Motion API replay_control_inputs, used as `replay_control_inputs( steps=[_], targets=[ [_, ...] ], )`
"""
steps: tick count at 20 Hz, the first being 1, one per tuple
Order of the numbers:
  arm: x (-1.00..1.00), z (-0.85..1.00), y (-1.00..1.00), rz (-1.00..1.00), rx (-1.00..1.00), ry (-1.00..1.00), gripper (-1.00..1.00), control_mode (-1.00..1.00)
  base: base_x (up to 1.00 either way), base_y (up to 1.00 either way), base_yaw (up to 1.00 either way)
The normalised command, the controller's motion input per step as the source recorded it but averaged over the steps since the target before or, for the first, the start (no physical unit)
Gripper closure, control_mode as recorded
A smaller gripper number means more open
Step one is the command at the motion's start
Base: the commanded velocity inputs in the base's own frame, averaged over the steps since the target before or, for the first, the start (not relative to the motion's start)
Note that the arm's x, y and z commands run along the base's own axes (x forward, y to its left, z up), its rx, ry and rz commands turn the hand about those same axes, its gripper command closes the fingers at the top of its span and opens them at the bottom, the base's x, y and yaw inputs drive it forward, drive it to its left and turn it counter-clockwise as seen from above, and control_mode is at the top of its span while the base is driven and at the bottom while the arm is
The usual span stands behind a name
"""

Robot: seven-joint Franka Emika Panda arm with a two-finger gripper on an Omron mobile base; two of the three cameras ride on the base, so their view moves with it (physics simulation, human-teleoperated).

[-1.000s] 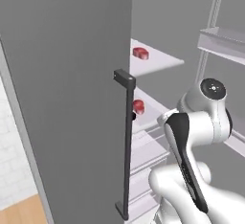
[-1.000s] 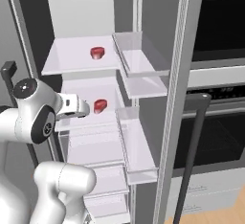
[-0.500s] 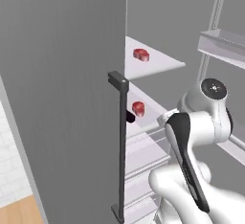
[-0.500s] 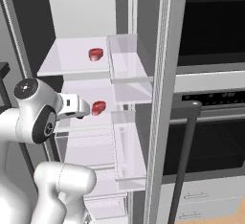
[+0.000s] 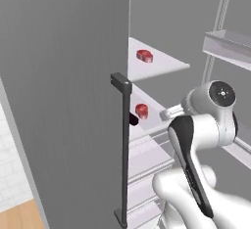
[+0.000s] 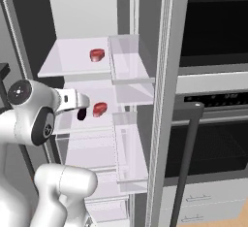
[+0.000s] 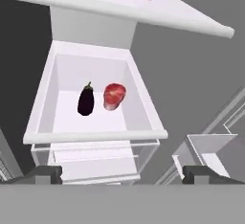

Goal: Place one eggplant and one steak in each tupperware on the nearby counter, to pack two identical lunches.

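Inside the open grey refrigerator (image 6: 72,8), the white arm reaches toward the middle white shelf (image 7: 91,113), and its jaws (image 7: 122,174) stand spread as wide as they go, with nothing between the two dark fingertips (image 7: 45,174). On that middle shelf, seen from the hand view, a small dark purple eggplant (image 7: 86,101) lies just beside a red, rounded raw steak (image 7: 114,96); the two are close together but whether they touch cannot be told. Both sit around the middle of the shelf, well ahead of the fingertips. From the right base view the same steak (image 6: 100,108) lies just past the end of the arm, with the eggplant (image 6: 82,114) a dark shape right at the wrist. From the left base view that steak (image 5: 141,110) shows behind the long dark vertical door handle (image 5: 122,149) of the flat grey refrigerator door (image 5: 63,91).

One shelf higher, a second red raw steak (image 6: 97,54) rests alone on the upper white shelf (image 6: 68,61); it also shows at the top edge of the hand view. Clear plastic door bins (image 6: 128,71) hang to the right of the shelves. Further right stands a black built-in oven (image 6: 213,143), behind the refrigerator door's dark bar handle (image 6: 186,163).
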Motion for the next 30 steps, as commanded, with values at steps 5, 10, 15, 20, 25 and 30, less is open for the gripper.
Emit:
replay_control_inputs(
  steps=[5,10,15,20,25,30],
  targets=[
    [0.36,0.66,0.01,-0.07,0.25,-0.1,-1.0,-1.0,0.0,0.0,0.0],
    [0.35,0.72,0.02,-0.04,0.34,0.01,-1.0,-1.0,0.0,0.0,0.0],
    [0.31,0.15,0.42,-0.01,0.04,0.0,-1.0,-1.0,0.0,0.0,0.0],
    [0.33,0.19,0.16,-0.11,-0.04,0.03,-1.0,-1.0,0.0,0.0,0.0],
    [0.5,0.06,-0.06,-0.08,0.0,0.03,-1.0,-1.0,0.0,0.0,0.0],
    [0.56,0.01,-0.15,0.0,0.0,0.08,-1.0,-1.0,0.0,0.0,0.0]
  ],
)
